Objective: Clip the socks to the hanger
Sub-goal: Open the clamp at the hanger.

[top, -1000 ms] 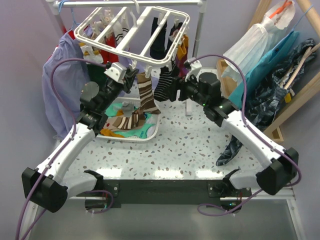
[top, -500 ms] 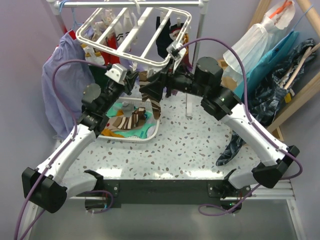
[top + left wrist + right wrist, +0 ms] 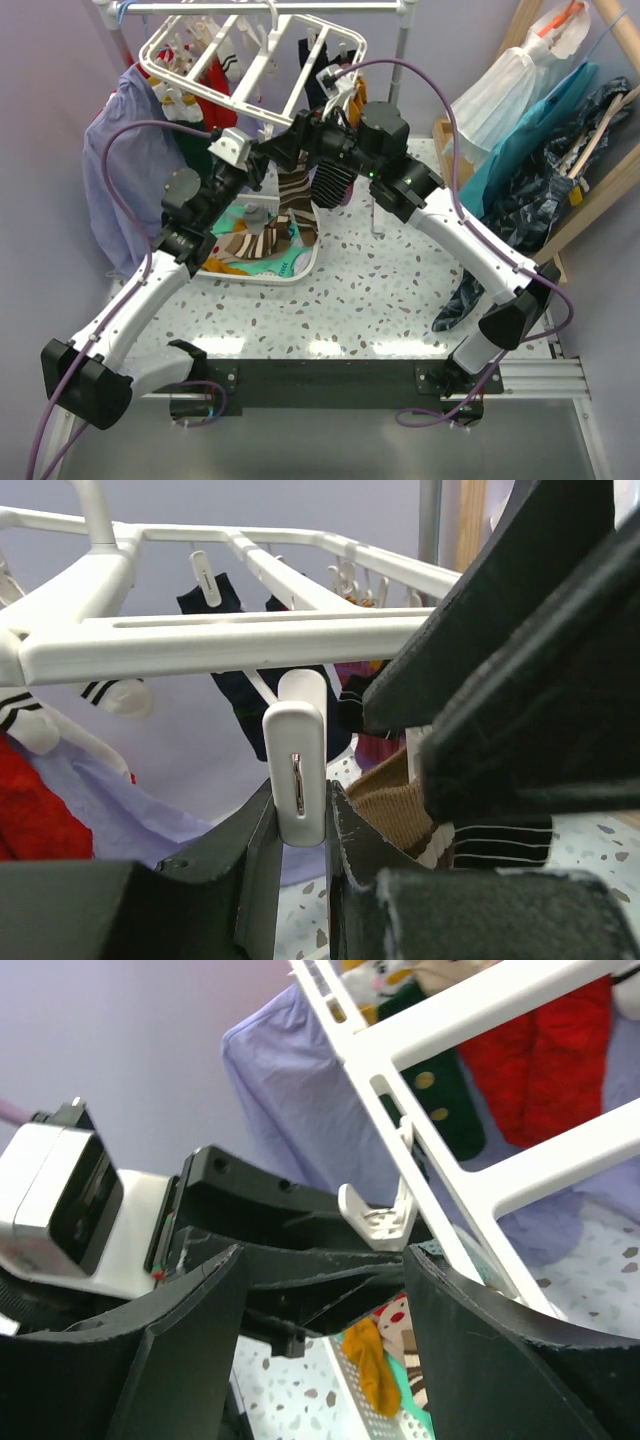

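Observation:
The white hanger (image 3: 190, 85) hangs at the back, with red and dark socks clipped to it. My left gripper (image 3: 268, 150) is shut on one of its white clips (image 3: 300, 770), squeezed between both fingers (image 3: 298, 810). A brown-cream striped sock (image 3: 296, 200) hangs right beside those fingers and also shows in the left wrist view (image 3: 400, 810). What holds its top is hidden. My right gripper (image 3: 295, 140) is open, its fingers wide apart (image 3: 320, 1260) beside the left gripper's tips and the clip (image 3: 378, 1218), under the hanger's bars (image 3: 500, 1000).
A white slotted basket (image 3: 290, 275) on the speckled table holds more socks, among them teal, striped and an orange one (image 3: 375, 1370). A lavender shirt (image 3: 120, 170) hangs at the left. The rack pole (image 3: 400, 60) stands behind; clothes hang at the right (image 3: 560, 150).
My right arm has swung left and up, from beside the hung striped socks to the left gripper. The hanger has swung to the left. My left arm has hardly moved.

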